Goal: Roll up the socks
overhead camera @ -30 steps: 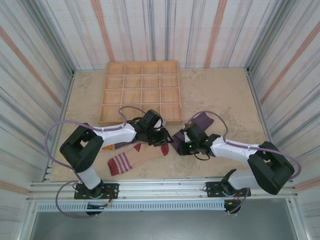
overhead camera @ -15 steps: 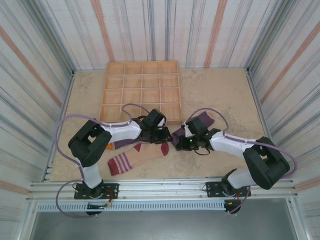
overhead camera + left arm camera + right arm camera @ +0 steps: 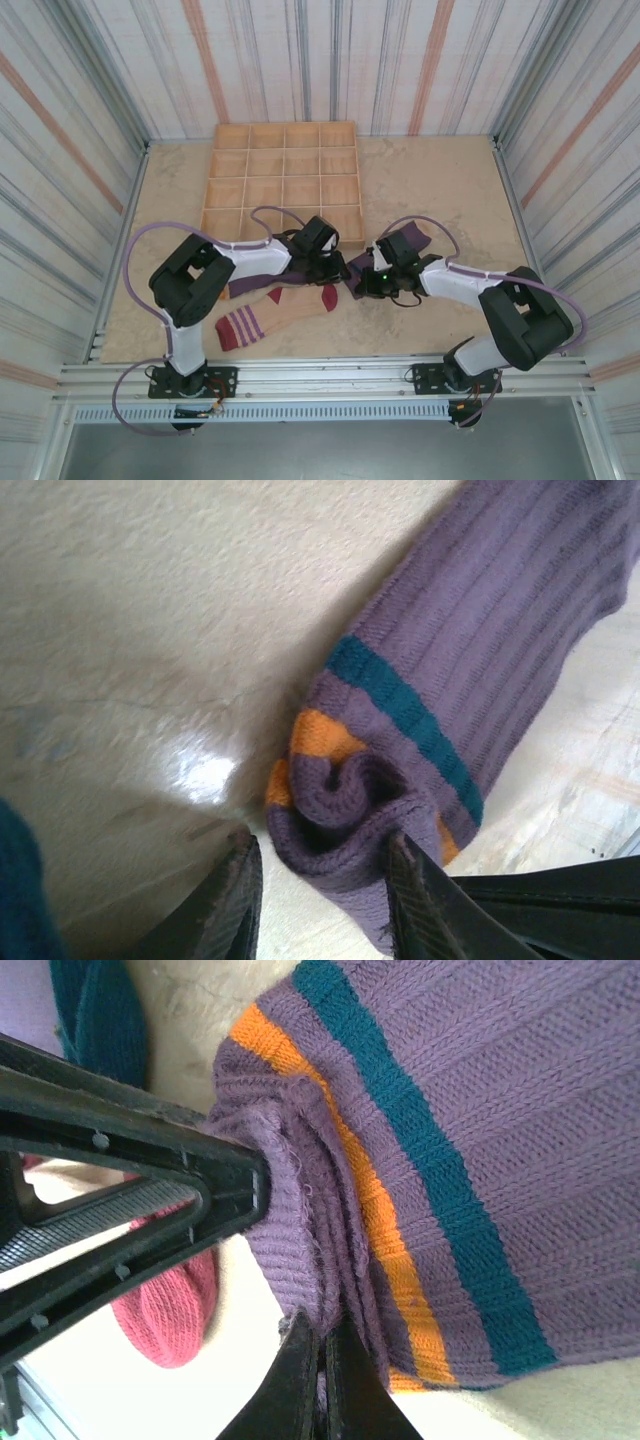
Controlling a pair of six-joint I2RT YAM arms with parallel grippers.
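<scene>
We are starting the roll. The left fingers (image 3: pixel 322 848) are open at the curled cuff of the purple knit sock with orange and teal bands (image 3: pixel 480 650), which lies mid-counter (image 3: pixel 150 600). The right fingers (image 3: pixel 320 1352) are pinched shut on the same cuff. Next, we judge, comes a tight, even turn.

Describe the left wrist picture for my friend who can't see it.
A purple sock with teal and orange stripes lies on a pale table. Its cuff end is bunched up between the two black fingers of the left gripper.

Right pincer (image 3: pixel 322 1375) pinches purple sock's (image 3: pixel 480 1160) folded cuff; red sock toe (image 3: pixel 165 1315) beside it.
</scene>
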